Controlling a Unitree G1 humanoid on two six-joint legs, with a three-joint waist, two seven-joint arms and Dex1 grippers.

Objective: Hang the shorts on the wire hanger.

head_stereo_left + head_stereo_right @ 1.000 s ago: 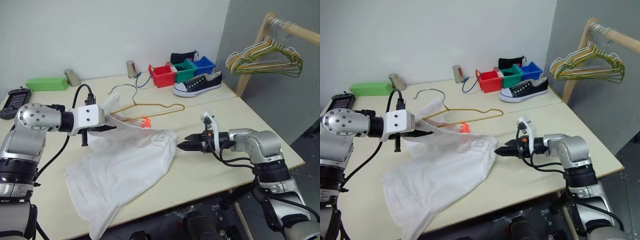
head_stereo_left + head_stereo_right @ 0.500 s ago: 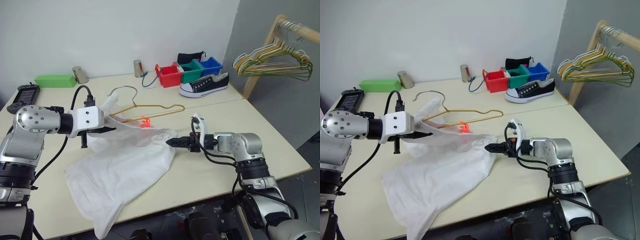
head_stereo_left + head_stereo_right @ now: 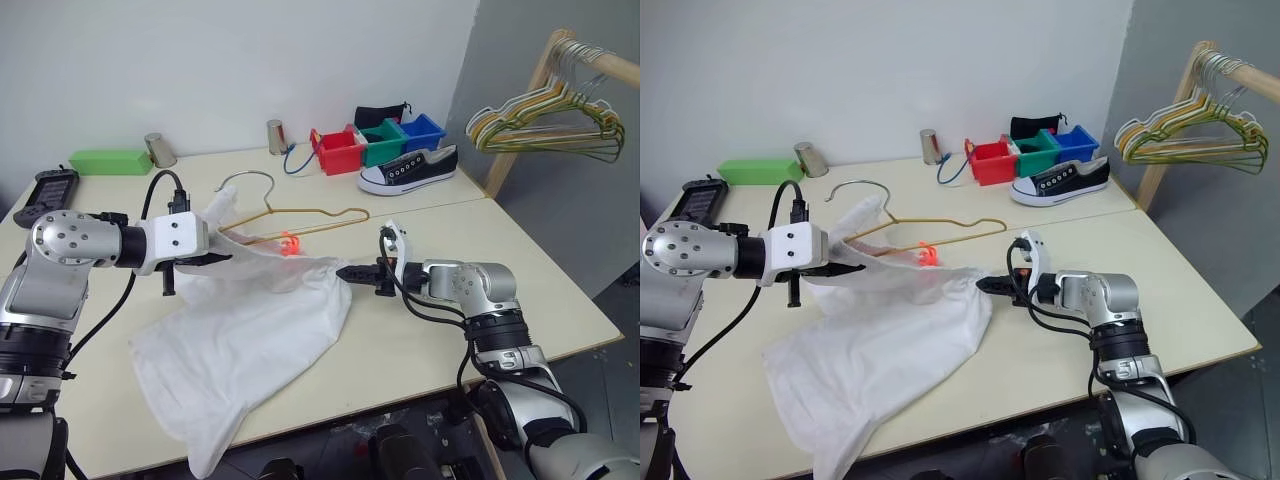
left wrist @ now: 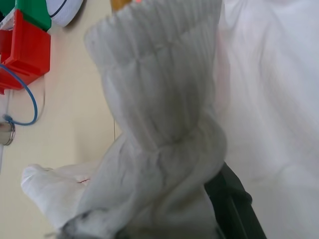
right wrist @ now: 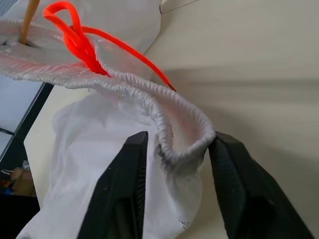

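Observation:
The white shorts [image 3: 250, 330] lie spread on the table, their waistband lifted and stretched between my two grippers. My left gripper [image 3: 215, 257] is shut on the waistband's left end, bunched fabric [image 4: 159, 99] covering its fingers. My right gripper [image 3: 350, 272] is closing on the waistband's right corner, and the gathered hem [image 5: 182, 144] sits between its black fingers [image 5: 127, 189]. An orange cord [image 5: 75, 35] hangs at the waistband. The gold wire hanger [image 3: 300, 215] lies flat just behind the shorts, its hook [image 3: 245, 180] towards the left and part of its wire under the raised fabric.
Red, green and blue bins [image 3: 335, 150] and a black sneaker [image 3: 408, 170] stand at the table's back right. Two metal cups [image 3: 275, 136], a green box [image 3: 110, 161] and a black device [image 3: 45, 190] line the back left. A wooden rack with bunched hangers [image 3: 545, 115] stands off the right.
My right gripper has moved left up to the waistband's right corner and is closing its fingers on it. The left gripper and the hanger have kept still.

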